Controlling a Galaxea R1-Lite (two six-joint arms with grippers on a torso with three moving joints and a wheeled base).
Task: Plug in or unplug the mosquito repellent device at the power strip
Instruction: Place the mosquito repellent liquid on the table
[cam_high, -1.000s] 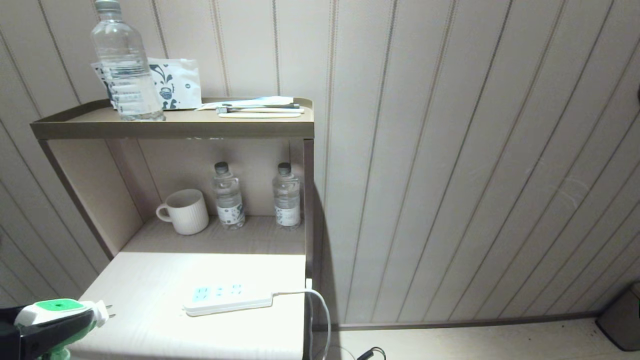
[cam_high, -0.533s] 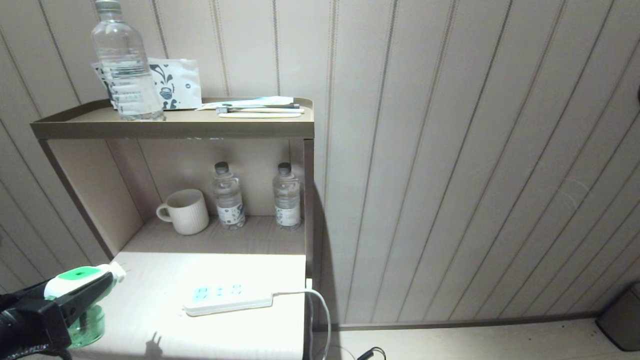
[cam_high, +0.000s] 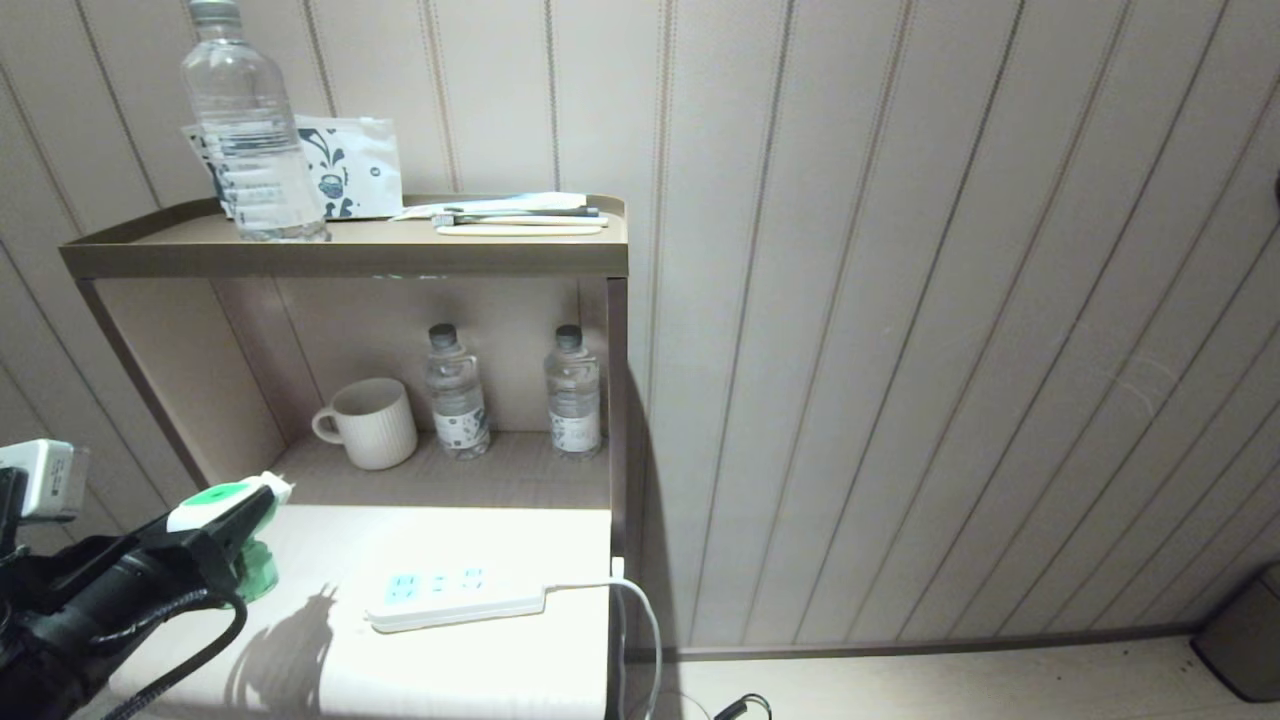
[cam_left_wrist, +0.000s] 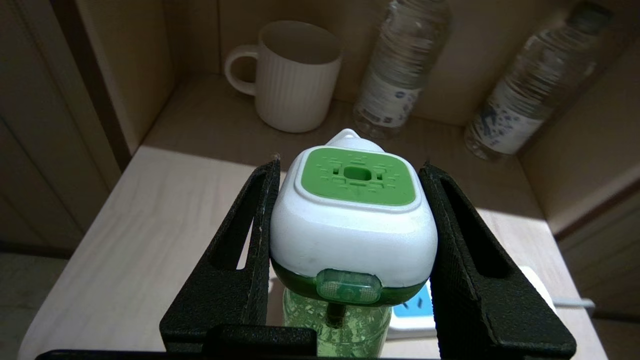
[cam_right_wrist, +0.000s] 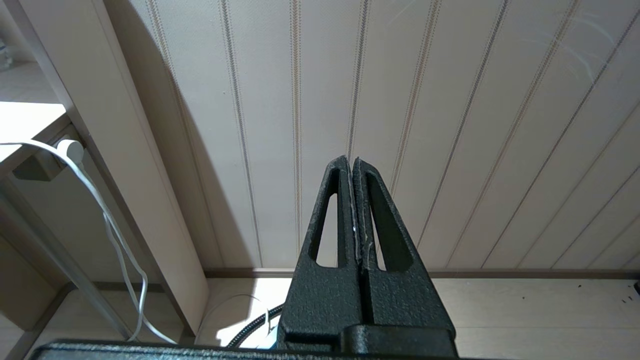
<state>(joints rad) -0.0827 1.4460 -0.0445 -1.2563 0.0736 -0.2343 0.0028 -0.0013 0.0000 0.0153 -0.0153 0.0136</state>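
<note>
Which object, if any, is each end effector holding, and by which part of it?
The left end effector holds the mosquito repellent device by the two sides of its white head, bottle hanging below. The right end effector is shut and holds nothing.

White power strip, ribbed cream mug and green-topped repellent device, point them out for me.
White power strip (cam_high: 455, 598), head view, its top face.
Ribbed cream mug (cam_left_wrist: 296, 85), left wrist view, its side wall.
Green-topped repellent device (cam_left_wrist: 357, 176), left wrist view, its green cap.

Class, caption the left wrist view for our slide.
Left end effector grips the mosquito repellent device above the table, mug behind.
</note>
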